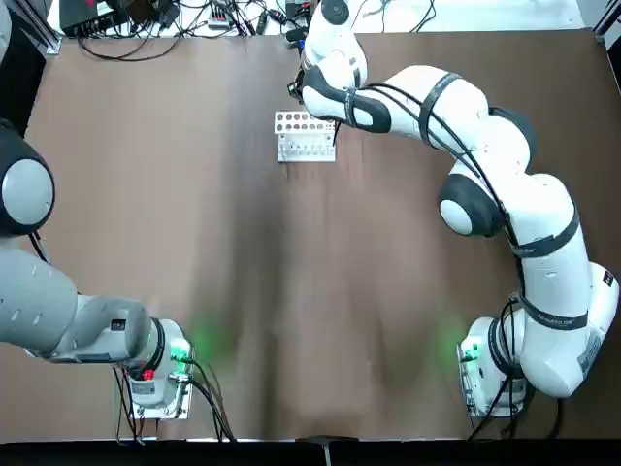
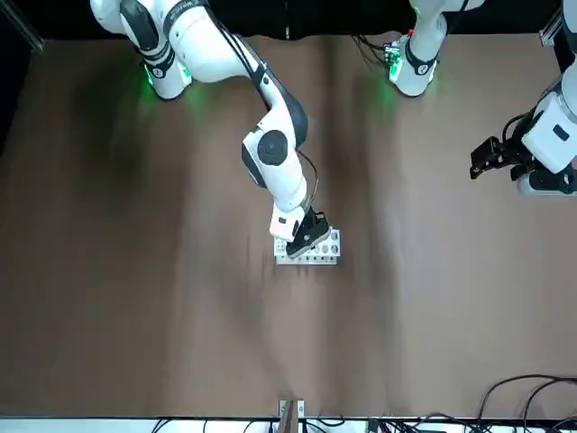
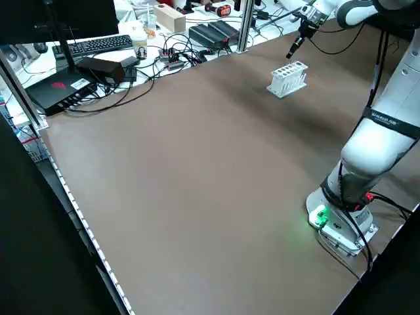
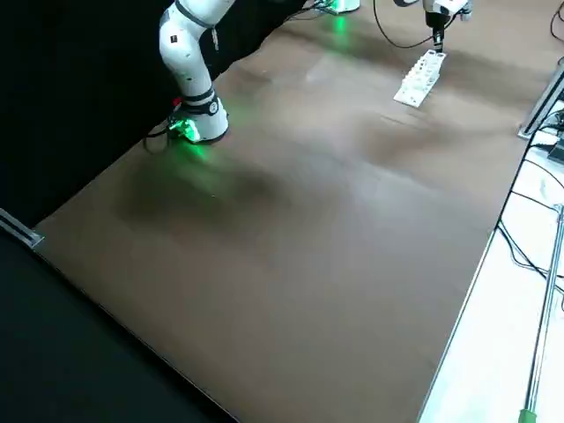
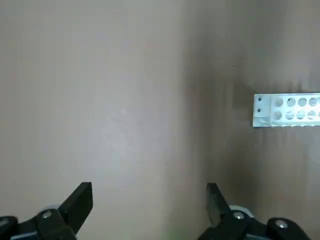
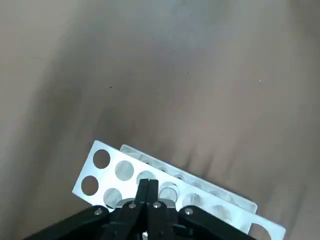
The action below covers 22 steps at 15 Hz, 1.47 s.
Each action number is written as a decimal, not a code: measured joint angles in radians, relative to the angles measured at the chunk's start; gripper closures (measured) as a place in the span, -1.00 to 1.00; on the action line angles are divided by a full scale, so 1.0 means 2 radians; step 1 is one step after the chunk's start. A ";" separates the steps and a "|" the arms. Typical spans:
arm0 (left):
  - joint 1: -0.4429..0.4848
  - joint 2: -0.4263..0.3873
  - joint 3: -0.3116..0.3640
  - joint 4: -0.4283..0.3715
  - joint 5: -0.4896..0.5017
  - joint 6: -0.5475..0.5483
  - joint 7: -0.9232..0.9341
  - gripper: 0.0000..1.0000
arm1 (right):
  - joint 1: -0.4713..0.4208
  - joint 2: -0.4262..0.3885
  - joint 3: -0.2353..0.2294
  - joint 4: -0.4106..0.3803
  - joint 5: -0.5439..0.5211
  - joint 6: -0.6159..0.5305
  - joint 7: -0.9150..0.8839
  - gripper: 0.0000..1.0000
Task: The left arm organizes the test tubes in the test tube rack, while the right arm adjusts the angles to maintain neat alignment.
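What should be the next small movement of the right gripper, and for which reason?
Probably a small lift straight up from the test tube rack, before any turning. In the right wrist view, the right gripper has its fingers together over the middle holes of the top plate, so moving sideways now might knock the rack.

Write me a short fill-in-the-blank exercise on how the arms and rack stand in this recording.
1. The test tube rack has round ______ in its top plate.
2. The gripper right over the rack belongs to the ______ arm.
3. In its wrist view, the right gripper has its two fingers ______.
4. In its wrist view, the left gripper, away from the rack, has its fingers ______.

Missing words: holes; right; together; apart.
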 joint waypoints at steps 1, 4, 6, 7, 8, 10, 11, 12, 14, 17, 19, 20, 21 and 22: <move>0.000 0.000 0.000 0.000 0.000 0.003 0.000 -1.00 | 0.000 0.000 0.000 0.000 0.000 -0.001 0.000 0.98; 0.000 0.002 0.000 0.000 0.000 0.008 0.000 -1.00 | -0.001 -0.004 0.000 0.001 0.000 -0.007 0.000 0.98; 0.000 0.004 0.000 0.000 0.000 0.009 0.000 -1.00 | -0.003 -0.008 0.000 0.001 0.000 -0.018 -0.001 0.98; 0.000 0.006 0.000 -0.001 0.000 0.009 0.000 -1.00 | -0.003 -0.010 0.000 0.001 0.000 -0.021 -0.001 0.98; 0.000 0.008 0.000 -0.001 0.000 0.009 0.000 -1.00 | -0.003 -0.011 0.000 0.001 0.000 -0.022 -0.001 0.98; 0.000 0.011 0.000 -0.001 0.000 0.010 0.000 -1.00 | -0.003 -0.011 0.000 0.001 0.000 -0.022 -0.001 0.98; 0.000 0.012 0.000 -0.001 0.000 0.010 0.000 -1.00 | -0.003 -0.011 0.000 0.001 0.000 -0.023 -0.001 0.98; 0.000 0.012 0.000 -0.001 0.000 0.010 0.000 -1.00 | -0.003 -0.011 0.000 0.001 0.000 -0.022 -0.001 0.98; 0.000 0.012 0.000 -0.001 0.000 0.010 0.000 -1.00 | -0.003 -0.011 0.000 0.001 0.000 -0.021 -0.001 0.98; 0.002 0.012 0.000 -0.001 0.000 0.011 0.000 -1.00 | -0.003 -0.011 0.000 0.001 0.000 -0.021 -0.001 0.98; 0.003 0.012 0.000 -0.001 0.000 0.011 0.000 -1.00 | -0.003 -0.011 0.000 0.001 0.000 -0.021 -0.001 0.98; 0.003 0.012 0.000 -0.001 0.000 0.011 0.000 -1.00 | -0.003 -0.011 0.000 0.001 0.000 -0.021 -0.001 0.98; 0.003 0.012 0.000 -0.001 0.000 0.012 0.000 -1.00 | -0.003 -0.011 0.000 0.001 0.000 -0.021 -0.001 0.98; 0.003 0.012 0.000 -0.001 0.000 0.012 0.000 -1.00 | -0.003 -0.011 0.000 0.001 0.000 -0.020 -0.001 0.98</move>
